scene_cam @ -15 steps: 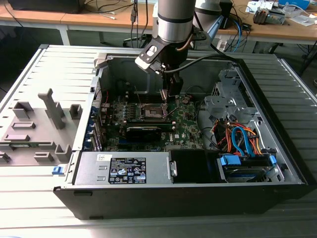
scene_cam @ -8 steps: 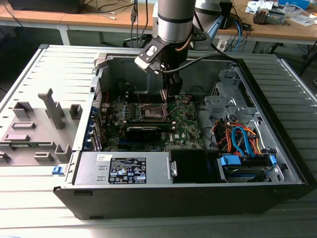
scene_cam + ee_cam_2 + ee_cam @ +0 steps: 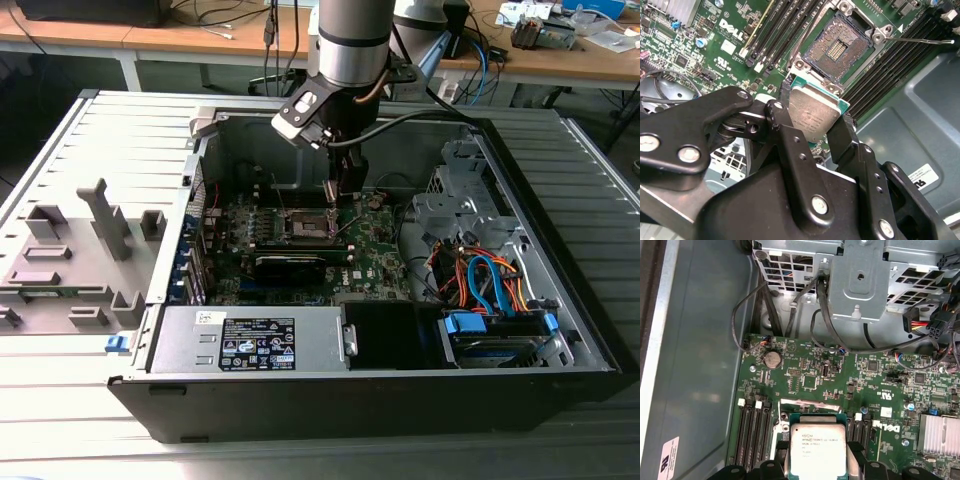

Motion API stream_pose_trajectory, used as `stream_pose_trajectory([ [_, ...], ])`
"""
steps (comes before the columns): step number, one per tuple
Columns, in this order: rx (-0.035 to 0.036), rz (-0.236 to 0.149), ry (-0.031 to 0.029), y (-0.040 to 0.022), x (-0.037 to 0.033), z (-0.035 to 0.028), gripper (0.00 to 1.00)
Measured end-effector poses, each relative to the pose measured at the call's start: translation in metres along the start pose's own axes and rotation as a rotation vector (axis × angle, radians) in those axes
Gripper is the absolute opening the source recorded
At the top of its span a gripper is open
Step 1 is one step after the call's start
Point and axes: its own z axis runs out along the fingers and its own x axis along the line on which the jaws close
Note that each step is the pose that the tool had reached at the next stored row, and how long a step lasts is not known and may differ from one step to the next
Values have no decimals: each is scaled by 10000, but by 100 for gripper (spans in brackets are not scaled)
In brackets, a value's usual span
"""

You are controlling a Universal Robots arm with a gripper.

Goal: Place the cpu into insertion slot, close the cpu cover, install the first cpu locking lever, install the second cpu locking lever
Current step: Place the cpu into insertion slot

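Second wrist view | end effector (image 3: 812, 120) clamped on the cpu (image 3: 816, 110) | cpu near the bare insertion slot (image 3: 837, 47)

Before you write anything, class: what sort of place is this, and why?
Likely a robotics lab or workshop: an open computer case lies on a bench, cluttered wooden desks stand behind, and the gripper holds the cpu.

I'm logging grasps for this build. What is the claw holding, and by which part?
The claw grips the chip by two opposite edges, its metal top bare, close to the empty socket.
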Motion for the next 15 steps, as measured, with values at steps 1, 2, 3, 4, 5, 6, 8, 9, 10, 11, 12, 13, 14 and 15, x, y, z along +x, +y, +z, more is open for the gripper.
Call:
stream_pose_trajectory([
  [1, 1, 13, -1, 0, 0, 0, 54],
  [2, 1, 32, -2, 0, 0, 1, 54],
  [3, 0, 45, -3, 0, 0, 1, 54],
  [4, 0, 58, -2, 0, 0, 2, 54],
  [5, 0, 71, -3, 0, 0, 2, 54],
  [6, 0, 83, -3, 0, 0, 3, 54],
  [8, 1, 122, -5, 0, 0, 5, 54],
  [9, 1, 146, -6, 0, 0, 6, 54],
  [10, 1, 161, -6, 0, 0, 7, 54],
  [11, 1, 169, -7, 0, 0, 7, 54],
  [12, 1, 177, -7, 0, 0, 8, 54],
  [13, 1, 186, -7, 0, 0, 9, 54],
  [14, 1, 194, -7, 0, 0, 9, 54],
  [15, 1, 204, -8, 0, 0, 10, 54],
])
